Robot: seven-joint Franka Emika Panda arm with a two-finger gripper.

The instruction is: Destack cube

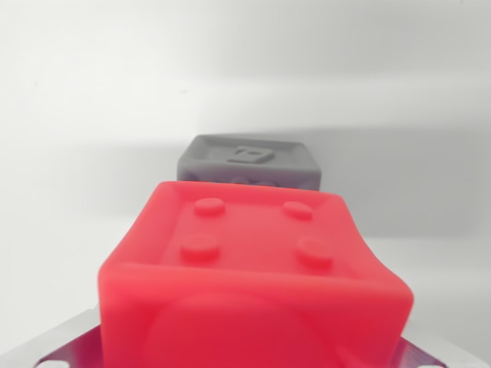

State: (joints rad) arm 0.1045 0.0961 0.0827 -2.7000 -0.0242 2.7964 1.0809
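We see a red cube (253, 276) filling the lower middle of the wrist view, very close to the camera and a little blurred at its near edge. Its upper face tilts away from us and carries four round raised studs set in a square, inside a shallow raised border. The near face, at the bottom of the view, shows a large faint round bulge. Behind the red cube, and partly hidden by its far edge, sits a grey cube (249, 162); its top face has a raised rim and a small square embossed mark in the middle. We cannot tell whether the two cubes touch or whether the red one is lifted clear of the grey one, since the red cube covers the place where they would meet. Both stand out against a pale white table (84, 115), with a soft grey shadow band spreading to the wrist view's right behind the grey cube. At the bottom corners we make out bits of a shiny metal part (69, 345) on either side of the red cube, with small holes in it. The fingertips of the pincer are not visible, but it grips the red cube.
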